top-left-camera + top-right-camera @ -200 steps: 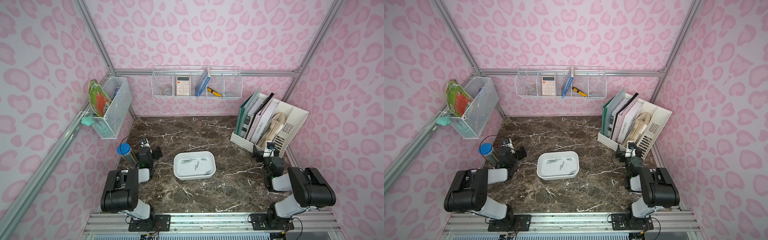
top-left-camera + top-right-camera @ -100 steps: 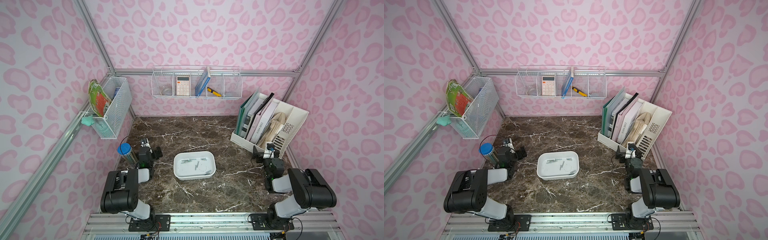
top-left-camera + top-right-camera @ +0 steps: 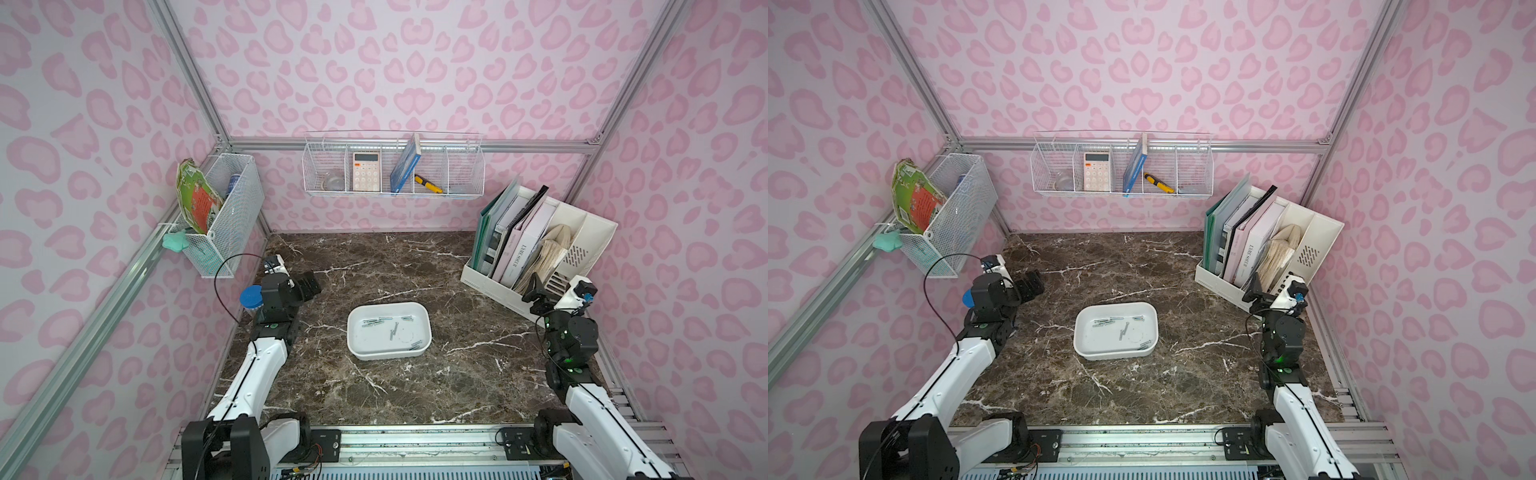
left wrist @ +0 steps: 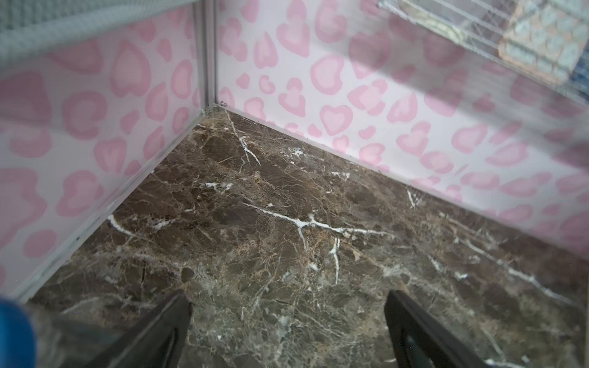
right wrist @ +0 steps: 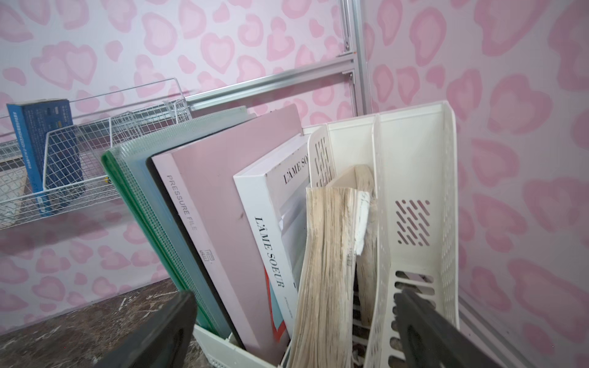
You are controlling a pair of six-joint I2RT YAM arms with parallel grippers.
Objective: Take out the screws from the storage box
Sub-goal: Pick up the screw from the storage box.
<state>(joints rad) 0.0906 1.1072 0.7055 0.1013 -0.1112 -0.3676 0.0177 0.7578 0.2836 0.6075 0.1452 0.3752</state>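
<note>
Left gripper (image 3: 308,286) and right gripper (image 3: 535,293) both wide open, empty. Screws (image 3: 377,321) in storage box (image 3: 388,354) likely light, stiff, slippery; pinch mid-shaft.

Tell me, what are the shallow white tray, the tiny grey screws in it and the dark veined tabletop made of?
Shallow white tray: probably moulded plastic, smooth, slightly glossy, rounded corners. Tiny silver-grey screws: apparently metal, dull glints; too small for more. Dark brown tabletop: looks like polished marble with white veins, possibly a printed laminate.
</note>
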